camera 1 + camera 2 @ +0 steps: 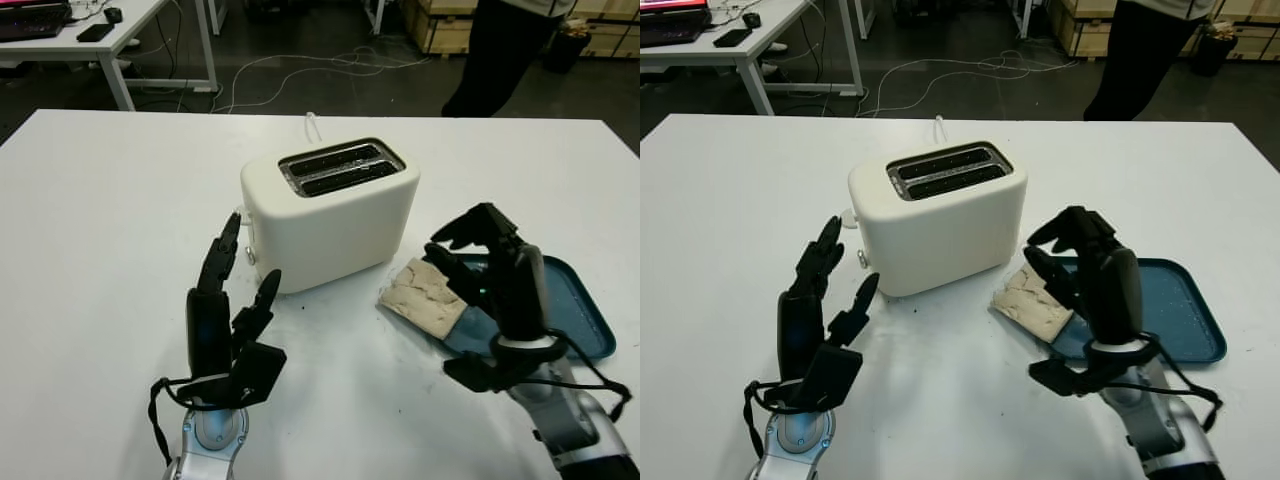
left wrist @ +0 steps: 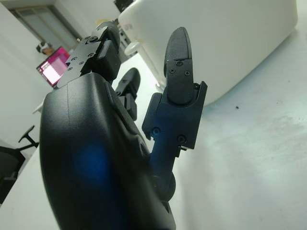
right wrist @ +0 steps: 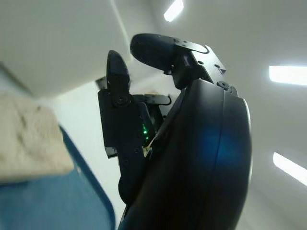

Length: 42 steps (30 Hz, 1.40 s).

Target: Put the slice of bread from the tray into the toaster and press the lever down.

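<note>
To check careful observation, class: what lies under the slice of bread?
The slice of bread overhangs the blue tray's near-left edge onto the white table. The right hand above hides the rest of that overlap.

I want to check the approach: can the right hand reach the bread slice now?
Probably yes. The right hand, nearly closed, hovers beside the bread slice, which hangs over the tray edge; nothing lies between them.

Both hands, left hand (image 1: 232, 318) and right hand (image 1: 495, 275), are clad in glossy black shells with screws visible on the finger links. Silver wrists are looped by black cables (a green light is seen inside the right hand).
</note>
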Motion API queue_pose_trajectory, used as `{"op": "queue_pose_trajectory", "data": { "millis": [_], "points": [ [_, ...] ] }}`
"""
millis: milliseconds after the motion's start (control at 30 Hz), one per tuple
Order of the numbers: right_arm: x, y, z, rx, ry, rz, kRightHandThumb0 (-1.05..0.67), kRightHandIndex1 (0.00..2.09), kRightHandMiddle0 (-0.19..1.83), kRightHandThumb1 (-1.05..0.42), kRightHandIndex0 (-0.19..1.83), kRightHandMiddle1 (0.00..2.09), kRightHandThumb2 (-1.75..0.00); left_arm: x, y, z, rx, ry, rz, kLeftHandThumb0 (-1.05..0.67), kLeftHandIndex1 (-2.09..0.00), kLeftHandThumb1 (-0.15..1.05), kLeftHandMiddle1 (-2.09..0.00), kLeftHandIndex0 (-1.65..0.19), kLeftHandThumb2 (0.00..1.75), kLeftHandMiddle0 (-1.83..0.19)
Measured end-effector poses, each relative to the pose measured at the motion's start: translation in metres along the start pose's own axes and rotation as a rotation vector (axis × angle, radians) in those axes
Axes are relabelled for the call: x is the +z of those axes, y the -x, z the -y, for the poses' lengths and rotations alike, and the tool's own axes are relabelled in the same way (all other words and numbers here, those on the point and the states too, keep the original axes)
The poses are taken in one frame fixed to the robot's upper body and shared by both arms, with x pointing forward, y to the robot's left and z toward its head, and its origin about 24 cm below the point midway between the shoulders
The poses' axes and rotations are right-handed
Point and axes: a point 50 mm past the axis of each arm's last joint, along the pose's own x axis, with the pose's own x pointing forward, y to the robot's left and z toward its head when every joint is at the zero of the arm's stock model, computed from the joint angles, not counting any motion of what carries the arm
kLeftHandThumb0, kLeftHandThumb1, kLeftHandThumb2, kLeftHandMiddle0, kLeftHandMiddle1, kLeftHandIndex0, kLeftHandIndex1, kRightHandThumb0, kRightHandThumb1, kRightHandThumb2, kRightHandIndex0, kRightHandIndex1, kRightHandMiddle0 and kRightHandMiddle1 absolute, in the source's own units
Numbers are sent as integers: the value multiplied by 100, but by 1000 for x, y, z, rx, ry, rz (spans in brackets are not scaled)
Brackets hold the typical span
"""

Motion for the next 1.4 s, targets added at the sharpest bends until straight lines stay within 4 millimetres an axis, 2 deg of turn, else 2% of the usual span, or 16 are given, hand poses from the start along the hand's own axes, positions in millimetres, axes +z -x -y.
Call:
{"op": "queue_pose_trajectory", "data": {
  "millis": [33,100,200,300,467,700,867,1067,1400],
  "points": [
    [-2,3,6,54,32,2,-46,50,59,-88,43,14,-1,1,0,0,0,1,2,-51,0,92,-44,-31,26,-20],
    [-5,8,16,135,79,0,-49,16,48,-84,39,3,0,1,0,0,-1,1,2,-52,0,92,-44,-30,27,-19],
    [-9,15,26,202,155,7,-44,3,38,-79,32,0,0,1,0,0,-6,1,2,-52,0,92,-45,-30,27,-19],
    [-17,17,36,251,275,36,-39,0,32,-77,27,0,0,1,0,0,-7,1,2,-52,0,92,-45,-30,27,-19],
    [-43,18,52,336,454,14,-42,0,29,-72,25,0,0,2,-1,1,-13,0,6,-52,0,92,-46,-30,26,-18],
    [-64,-3,70,363,544,51,-50,0,30,-72,26,1,0,2,-3,2,-21,4,9,-53,0,92,-46,-28,25,-17],
    [-75,-13,65,396,540,74,-52,1,30,-69,29,1,0,2,-3,2,-24,3,10,-55,0,92,-48,-28,26,-16],
    [-80,-22,56,451,511,112,-54,3,37,-72,36,2,-1,3,-3,2,-23,0,12,-55,0,92,-49,-28,26,-16],
    [-86,-24,47,525,458,125,-57,0,43,-71,36,2,0,2,-4,1,-19,-3,13,-55,0,92,-52,-29,26,-15]
  ]
}}
